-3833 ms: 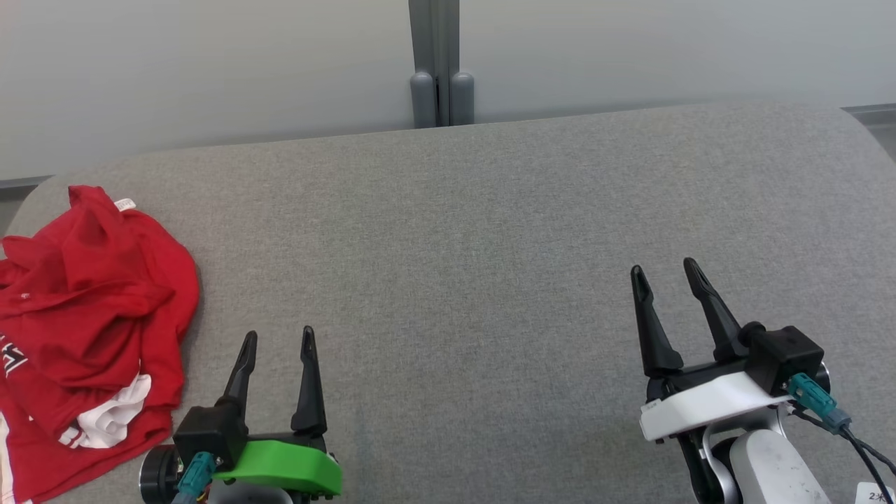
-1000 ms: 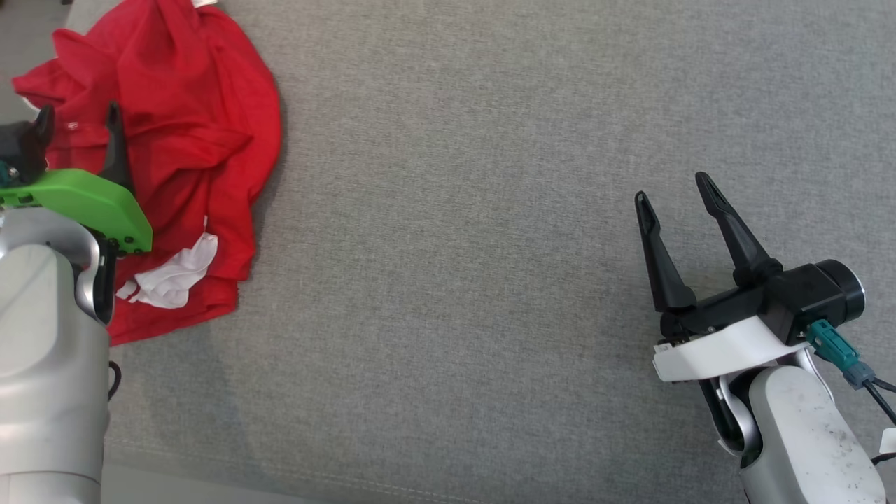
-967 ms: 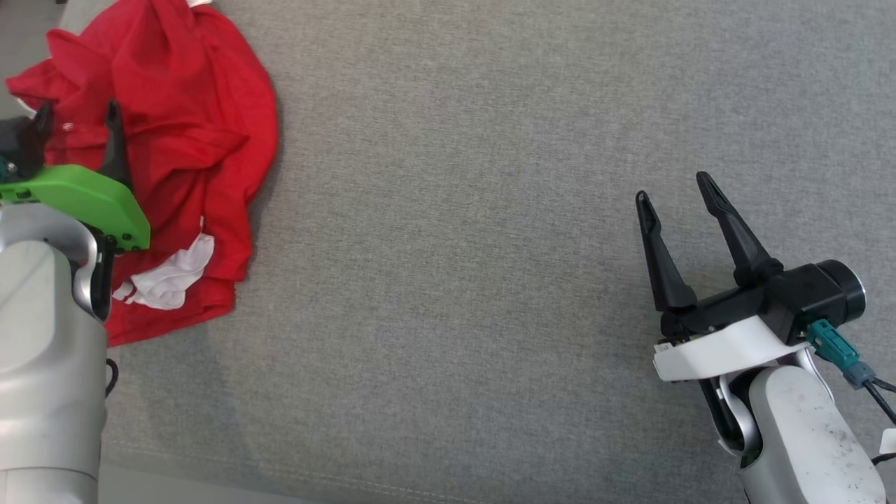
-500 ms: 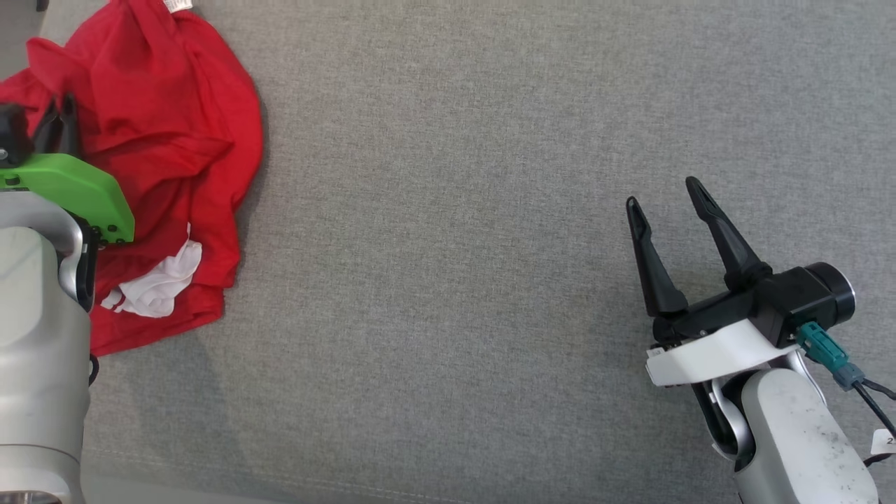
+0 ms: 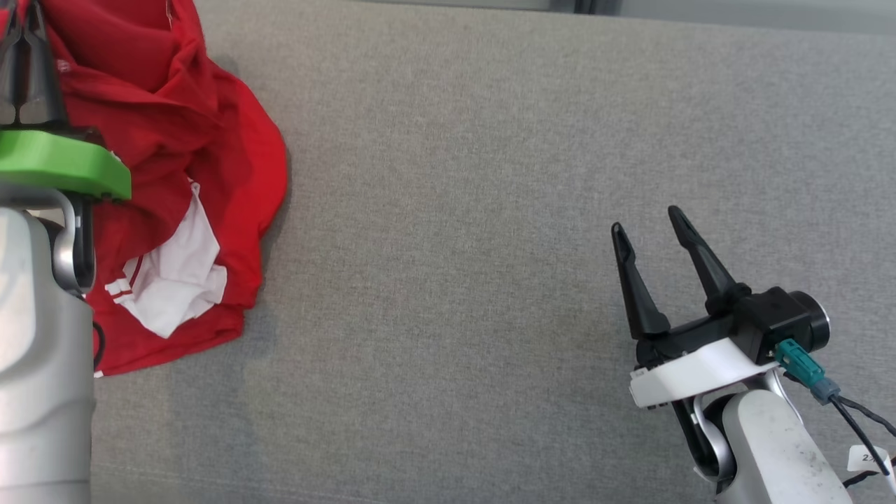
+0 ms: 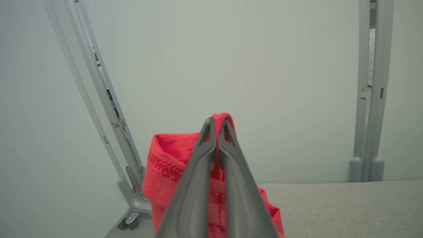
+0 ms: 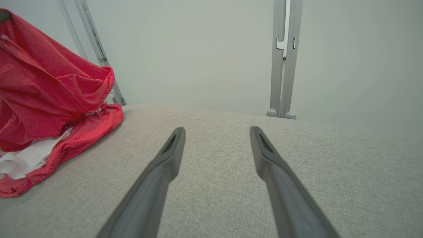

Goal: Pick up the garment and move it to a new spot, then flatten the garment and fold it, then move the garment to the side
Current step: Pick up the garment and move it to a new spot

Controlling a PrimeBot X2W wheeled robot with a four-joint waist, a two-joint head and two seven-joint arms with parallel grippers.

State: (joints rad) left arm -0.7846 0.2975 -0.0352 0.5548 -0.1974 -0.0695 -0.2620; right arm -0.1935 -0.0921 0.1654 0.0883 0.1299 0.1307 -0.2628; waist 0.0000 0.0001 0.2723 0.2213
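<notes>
A wide grey fabric pad [image 5: 455, 245] spreads out beneath both grippers, with a pale wall [image 7: 198, 49] and a pair of grey posts [image 7: 282, 66] beyond its far edge.

The red garment [image 5: 210, 140] sits at the left gripper's end of the pad, bunched and creased. Part of it rises in a peak up to that gripper, and the rest lies slumped on the pad below and to the gripper's right. From the right gripper it is well apart, far off to that gripper's left across bare grey fabric. In the right wrist view the garment [image 7: 43, 99] stands as a tented heap ahead and to the left of the fingers.

The left gripper [image 5: 24, 28] is clamped on a fold of the garment. In the left wrist view its two fingers [image 6: 217, 125] are pressed together, with red cloth [image 6: 165, 165] pinched between the tips and hanging down behind them.

The right gripper [image 5: 646, 219] holds nothing — its fingers are spread wide above the pad, and bare grey fabric shows between them [image 7: 217, 130].

A white patch with red stripes [image 5: 178, 280] shows in the garment's lower folds, just beside the left arm's wrist.
</notes>
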